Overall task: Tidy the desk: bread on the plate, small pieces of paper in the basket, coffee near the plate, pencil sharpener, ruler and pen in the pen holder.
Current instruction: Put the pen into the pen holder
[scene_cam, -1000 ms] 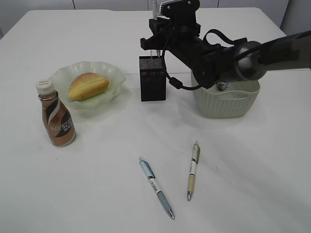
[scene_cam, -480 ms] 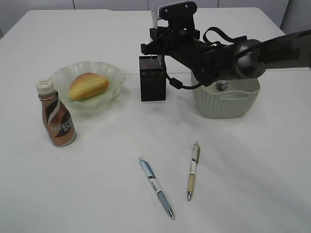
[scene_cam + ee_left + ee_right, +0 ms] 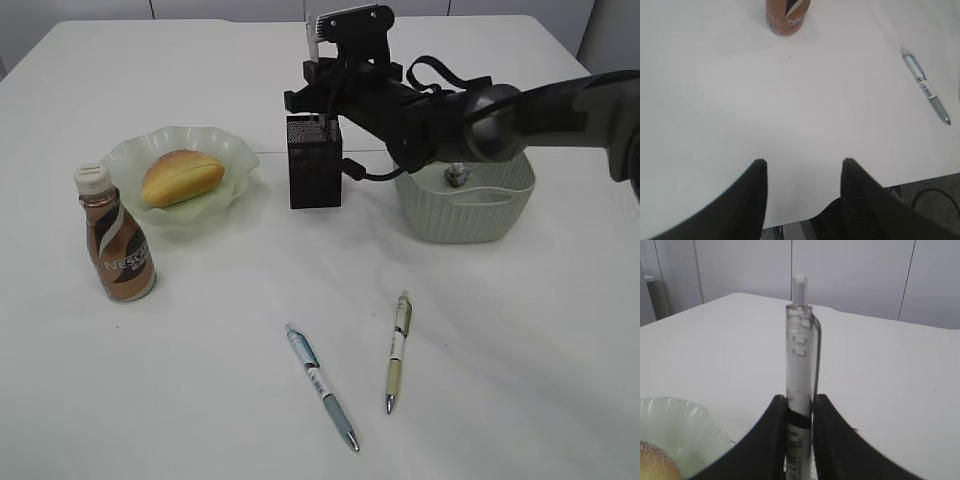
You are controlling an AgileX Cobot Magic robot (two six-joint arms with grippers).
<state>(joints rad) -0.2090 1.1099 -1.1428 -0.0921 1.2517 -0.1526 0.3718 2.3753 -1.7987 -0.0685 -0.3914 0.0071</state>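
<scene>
Here the right gripper (image 3: 800, 412) was clamped on a clear plastic pen with a white push-button (image 3: 801, 365), its long axis upright. The small square black mesh pen holder (image 3: 314, 162) stood directly under it, so the pen needed only to go straight down. The left gripper (image 3: 802, 172), jaws apart and empty, hovered over the white desk (image 3: 790, 100), far off at seven o'clock from the holder.

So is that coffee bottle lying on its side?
No, the coffee bottle stands upright on the desk with its white cap on top, just in front of the green plate.
</scene>
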